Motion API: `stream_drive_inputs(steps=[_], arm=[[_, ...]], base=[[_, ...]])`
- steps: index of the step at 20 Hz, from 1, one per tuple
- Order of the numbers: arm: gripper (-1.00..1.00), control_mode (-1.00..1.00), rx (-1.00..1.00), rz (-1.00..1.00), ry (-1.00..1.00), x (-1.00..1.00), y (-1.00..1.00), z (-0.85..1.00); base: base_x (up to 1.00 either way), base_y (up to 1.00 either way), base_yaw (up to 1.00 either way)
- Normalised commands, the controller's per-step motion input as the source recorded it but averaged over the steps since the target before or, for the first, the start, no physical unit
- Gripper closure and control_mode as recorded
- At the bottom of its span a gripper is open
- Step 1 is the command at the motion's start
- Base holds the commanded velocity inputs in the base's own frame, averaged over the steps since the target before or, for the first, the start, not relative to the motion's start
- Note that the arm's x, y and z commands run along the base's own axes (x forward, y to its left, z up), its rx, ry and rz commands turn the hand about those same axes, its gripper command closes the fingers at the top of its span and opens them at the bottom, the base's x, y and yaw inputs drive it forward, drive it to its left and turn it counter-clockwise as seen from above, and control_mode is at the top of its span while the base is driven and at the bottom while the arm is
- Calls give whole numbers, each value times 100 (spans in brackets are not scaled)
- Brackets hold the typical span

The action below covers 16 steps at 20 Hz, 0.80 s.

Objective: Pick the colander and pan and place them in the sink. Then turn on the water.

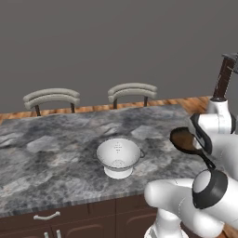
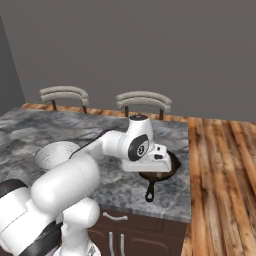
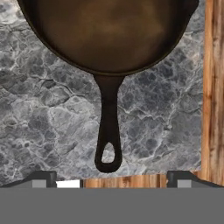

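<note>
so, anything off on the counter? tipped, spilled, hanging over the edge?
Nothing stands out. The colander sits upright on its foot on the counter. The pan lies flat near the counter's end, its handle pointing toward the front edge, its tip just short of it. No spill. The gripper hangs open above the handle.

Even, soft lighting was seen throughout, with no glare. A faint shadow was cast under the colander. Edges were rendered slightly soft and coarse; no lens distortion was noted.
</note>
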Motion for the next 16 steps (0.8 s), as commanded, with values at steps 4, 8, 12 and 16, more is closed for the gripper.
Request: stream_drive_inputs(steps=[4, 8, 12, 16], arm=[[-100, -100, 0, 0, 0, 0, -7, -22], [-100, -100, 0, 0, 5, 0, 0, -16], [-100, -100, 0, 0, 11, 0, 0, -24], [-100, -100, 1, 0, 4, 0, 0, -21]], base=[[0, 0, 0], [0, 0, 0], [0, 0, 0], [0, 0, 0]])
